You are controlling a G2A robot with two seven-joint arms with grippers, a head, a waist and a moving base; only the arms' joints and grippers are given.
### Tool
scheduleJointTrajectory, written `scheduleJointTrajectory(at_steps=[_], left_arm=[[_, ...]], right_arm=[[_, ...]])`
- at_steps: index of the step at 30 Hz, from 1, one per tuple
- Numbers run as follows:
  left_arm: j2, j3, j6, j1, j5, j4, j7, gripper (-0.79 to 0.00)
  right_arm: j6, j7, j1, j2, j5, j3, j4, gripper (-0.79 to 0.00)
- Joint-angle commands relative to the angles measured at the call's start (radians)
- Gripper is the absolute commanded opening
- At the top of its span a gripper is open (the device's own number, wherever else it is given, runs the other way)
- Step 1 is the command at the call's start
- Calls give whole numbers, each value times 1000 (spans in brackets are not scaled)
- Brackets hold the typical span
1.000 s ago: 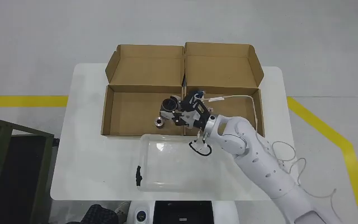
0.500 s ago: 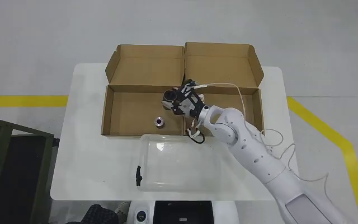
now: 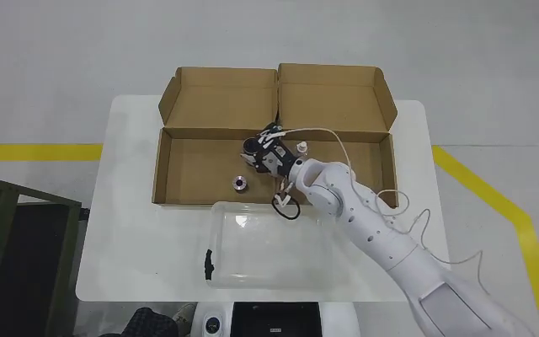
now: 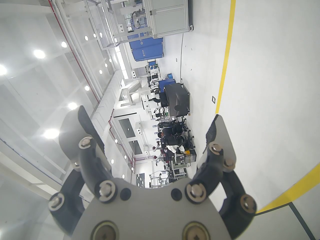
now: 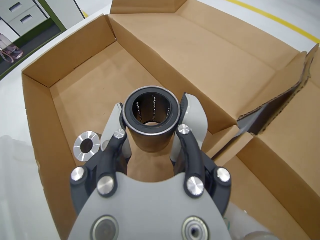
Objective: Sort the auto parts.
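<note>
Your left gripper (image 4: 150,116) points out into the room with its fingers spread and nothing between them. On the table (image 3: 126,168), start at the left box (image 3: 160,168): a small silver ring (image 3: 241,181) lies flat on its floor, near the front wall and toward the divider. Just beyond it, deeper in the same box, your right gripper (image 3: 257,154) pinches the black bearing (image 5: 152,116) from both sides, its open bore facing the wrist camera; you cannot tell whether the bearing touches the cardboard floor. The ring sits just beside the lower finger, apart from the bearing. The right box (image 3: 370,160) lies past the divider, under the arm's cable. In front of both boxes stands the clear bin (image 3: 253,253). Compared with a second ago, the bearing has moved down and toward the back, the wrist has swung toward the back of the boxes, and the ring has not moved
</note>
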State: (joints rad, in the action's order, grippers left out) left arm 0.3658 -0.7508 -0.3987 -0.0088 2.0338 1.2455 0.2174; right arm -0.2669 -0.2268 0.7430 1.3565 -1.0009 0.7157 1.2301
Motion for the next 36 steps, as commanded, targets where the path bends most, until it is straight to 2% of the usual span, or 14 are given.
scheduleJointTrajectory(at_steps=[1, 8, 14, 22, 26, 27, 36], left_arm=[[0, 0, 0, 0, 0, 0, 0, 0], [0, 0, 0, 0, 0, 0, 0, 0], [0, 0, 0, 0, 0, 0, 0, 0], [0, 0, 0, 0, 0, 0, 0, 0], [0, 0, 0, 0, 0, 0, 0, 0], [0, 0, 0, 0, 0, 0, 0, 0], [0, 0, 0, 0, 0, 0, 0, 0]], right_arm=[[5, -4, -1, 4, -12, -3, -4, -742], [36, -35, -3, 17, -68, -17, -13, -665], [33, -45, 0, 27, -77, -14, -25, -474], [20, -49, 21, 27, -100, 12, 12, -413], [14, -55, 45, 19, -129, 35, 71, -385], [11, -55, 53, 17, -135, 42, 92, -332], [-44, -76, 179, -23, -213, 136, 337, -206]])
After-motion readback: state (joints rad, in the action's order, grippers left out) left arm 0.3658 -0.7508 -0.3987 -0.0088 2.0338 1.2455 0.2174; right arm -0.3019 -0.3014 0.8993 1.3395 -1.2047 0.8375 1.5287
